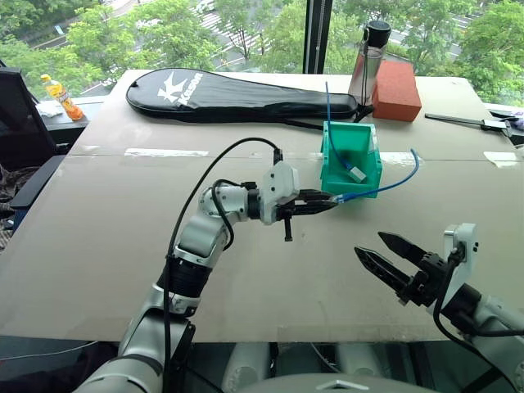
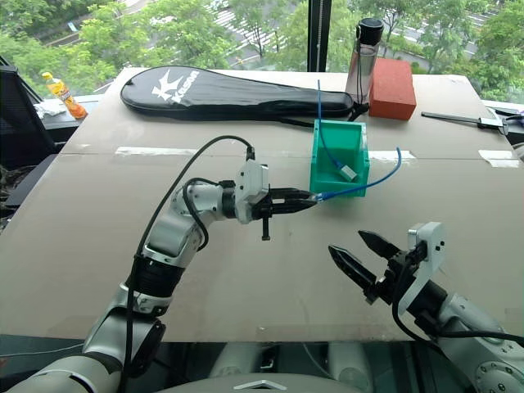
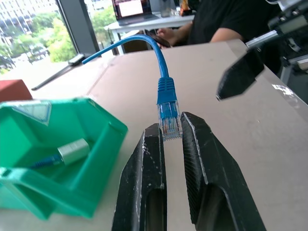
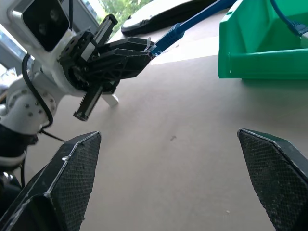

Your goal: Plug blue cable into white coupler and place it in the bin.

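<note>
On the table (image 1: 98,246), right of centre: one bin (image 1: 350,168), teal-green, boxy with a lowered front, standing upright. Inside it, one straight blue cable (image 1: 328,115) rising above the rear wall, its lower end fitted into a greyish-white coupler (image 3: 73,151) lying on the bin floor. Just in front of the bin's front left corner: left gripper (image 1: 326,202), pointing level toward the robot's right, jaws clenched on the clear plug at one end of the blue cable (image 1: 389,187); the left wrist view shows the plug pinched between the two black fingers (image 3: 144,178). From the plug the cable runs past the bin's front, off the table surface, and curves up to a free end beside the bin's right wall. Near the front edge of the table, well apart from the bin: right gripper (image 1: 390,256), jaws released and spread wide, holding nothing, angled toward the left gripper. The white coupler can be made out in these views. At the far side of the table: one black racket cover (image 1: 237,94) lying flat; one clear bottle (image 1: 368,61) with a dark cap, upright; one red-brown block (image 1: 397,90) just beside the bottle. Far left, off the table: one orange drink bottle (image 1: 61,97).
</note>
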### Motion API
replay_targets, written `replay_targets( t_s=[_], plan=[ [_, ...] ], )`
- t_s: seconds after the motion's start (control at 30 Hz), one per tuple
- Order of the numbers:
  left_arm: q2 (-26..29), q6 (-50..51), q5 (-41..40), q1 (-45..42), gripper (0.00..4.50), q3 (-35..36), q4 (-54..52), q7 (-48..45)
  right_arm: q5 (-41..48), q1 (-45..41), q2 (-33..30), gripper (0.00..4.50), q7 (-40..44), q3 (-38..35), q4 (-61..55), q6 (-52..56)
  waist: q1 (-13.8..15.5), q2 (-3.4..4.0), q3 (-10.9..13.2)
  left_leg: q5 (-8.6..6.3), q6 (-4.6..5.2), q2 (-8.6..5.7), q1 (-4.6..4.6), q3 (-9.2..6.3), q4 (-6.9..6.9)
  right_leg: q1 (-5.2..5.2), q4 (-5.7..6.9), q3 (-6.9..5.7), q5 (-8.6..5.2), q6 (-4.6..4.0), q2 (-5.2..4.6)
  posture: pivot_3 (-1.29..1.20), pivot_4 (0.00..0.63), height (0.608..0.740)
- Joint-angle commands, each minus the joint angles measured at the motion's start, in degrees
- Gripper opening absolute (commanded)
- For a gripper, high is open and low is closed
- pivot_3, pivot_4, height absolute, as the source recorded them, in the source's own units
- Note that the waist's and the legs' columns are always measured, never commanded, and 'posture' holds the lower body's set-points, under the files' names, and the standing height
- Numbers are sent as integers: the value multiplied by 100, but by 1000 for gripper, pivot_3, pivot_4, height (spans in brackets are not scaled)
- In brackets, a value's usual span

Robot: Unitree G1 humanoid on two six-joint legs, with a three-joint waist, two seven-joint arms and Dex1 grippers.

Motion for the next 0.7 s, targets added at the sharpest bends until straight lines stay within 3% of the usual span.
replay_targets(
  t_s=[0.03, 0.2, 0.33, 0.67, 0.7],
  plan=[
    [0, -587, 111, -49, 23, 36, -31, -45, 441, -481, 215, 4500, -1117, 257, -99, -181, 3, 1, -1, 0, 0, 0, 2, 1, 0, 0, 1, 1, 0, 0, 3, 0, 150, 740],
    [13, -1440, 502, -66, 23, -53, 185, 18, 1003, -1387, 964, 4500, -2426, 645, 325, -589, 6, 0, -2, 0, 0, -1, -2, 5, 0, -3, 0, 5, 3, 3, 9, 0, 150, 740],
    [3, -1923, 690, -63, 0, -62, 317, 92, 1371, -1605, 974, 2768, -2786, 731, 449, -737, 34, 0, -2, 0, 1, -3, -10, 3, 0, -2, -5, 2, 3, 5, 6, 0, 150, 740],
    [-41, -2326, 777, -93, 0, 26, 440, 386, 1743, -1813, 881, 2768, -3058, 1052, 653, -1000, 7, 0, -2, -5, 9, 0, -4, 9, 0, -2, -2, 7, 3, 6, 7, 0, 150, 740],
    [-39, -2322, 770, -90, 0, 32, 436, 406, 1765, -1822, 867, 2496, -3063, 1066, 665, -1026, 7, 0, -2, -5, 9, 0, -4, 9, 0, -2, -2, 7, 3, 6, 7, 0, 150, 740]
  ],
)
